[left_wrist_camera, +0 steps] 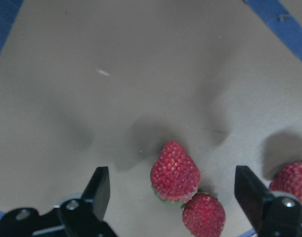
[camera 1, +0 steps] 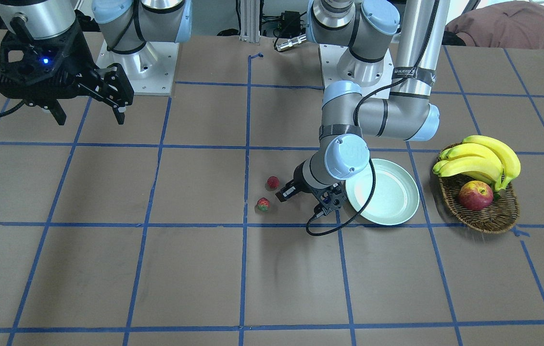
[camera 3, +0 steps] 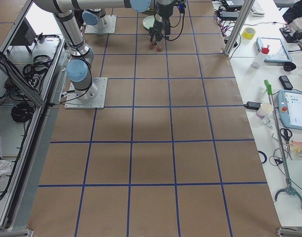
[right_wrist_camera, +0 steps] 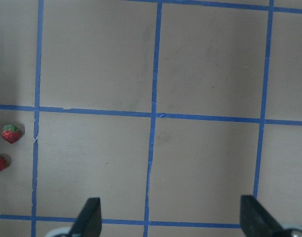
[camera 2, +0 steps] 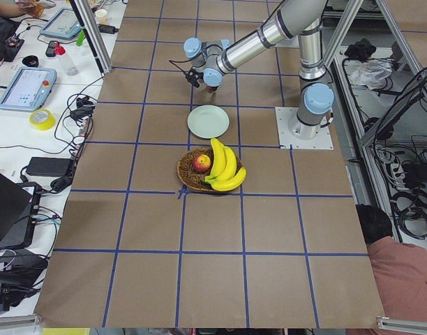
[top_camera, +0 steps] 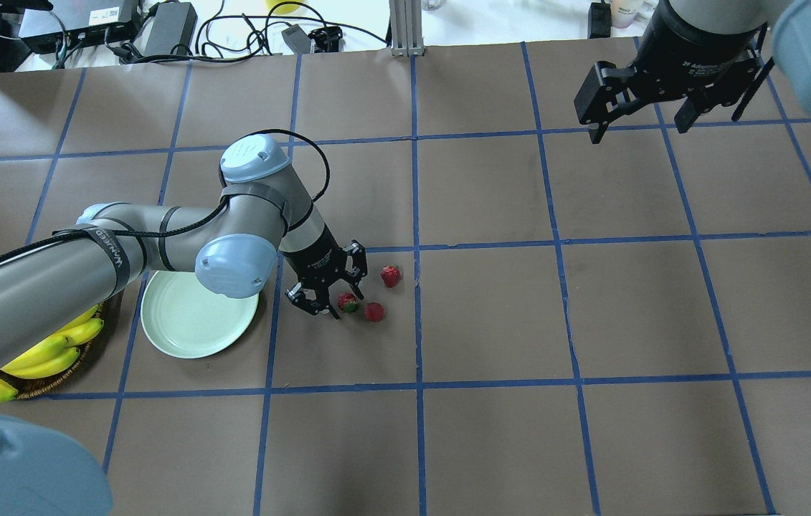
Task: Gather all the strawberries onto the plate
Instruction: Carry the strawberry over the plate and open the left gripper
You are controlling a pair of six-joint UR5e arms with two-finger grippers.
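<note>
Left gripper (top_camera: 346,292) hangs low, spread wide and empty, one strawberry (left_wrist_camera: 174,172) squarely between its fingers, a second strawberry (left_wrist_camera: 204,215) just beside that one, a third strawberry (left_wrist_camera: 292,182) just outside one finger; the plate (top_camera: 183,337) sits behind its wrist; the right gripper (top_camera: 640,129), also wide, is well apart

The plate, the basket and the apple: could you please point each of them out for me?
plate (top_camera: 183,326), overhead view, bare inner surface.
basket (camera 1: 490,218), front-facing view, woven near wall.
apple (camera 1: 474,195), front-facing view, middle of its red skin.
</note>
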